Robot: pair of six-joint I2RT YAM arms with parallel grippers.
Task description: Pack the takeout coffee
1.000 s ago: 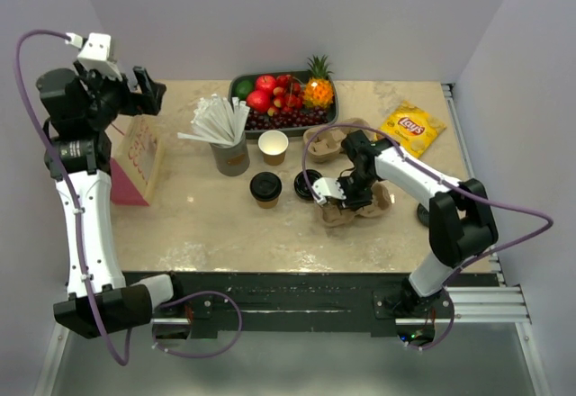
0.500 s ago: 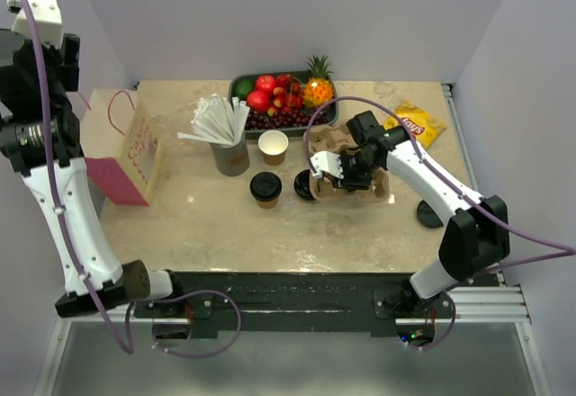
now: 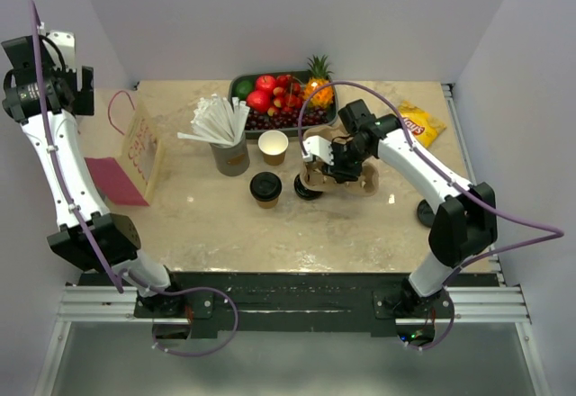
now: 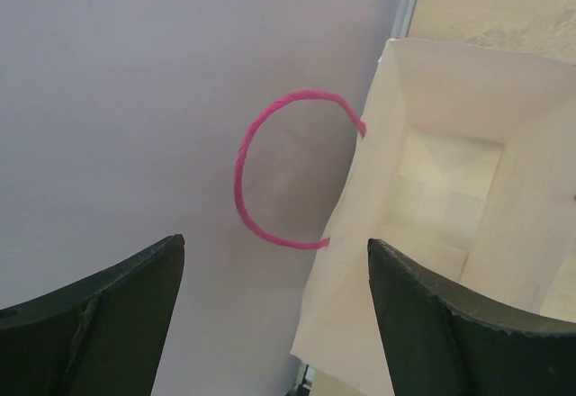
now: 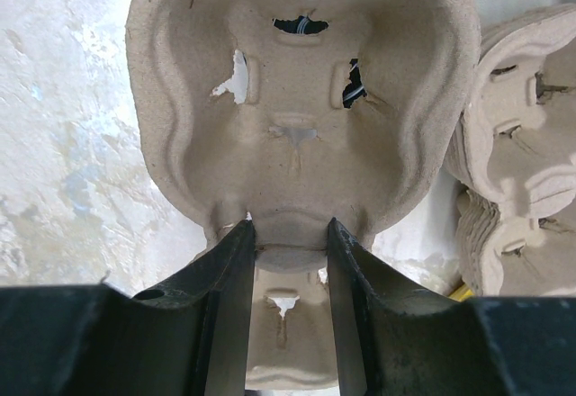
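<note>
While the left gripper [image 4: 275, 243] hangs spread wide and empty over one open paper bag [image 4: 441, 198], one straw holder [image 3: 230, 151] stands next. The takeout coffee [image 3: 265, 187], one small brown cup with a black lid, sits mid-table. One lidless cup [image 3: 273, 147] stands behind it and one loose lid [image 3: 304, 187] just right. The right gripper [image 5: 288, 227] pinches one pulp carrier [image 5: 301, 99] close beside the lid.

Legible text only on the yellow chip bag, "Lay's"; illegibly small red print on the paper bag [image 3: 142, 149].
</note>
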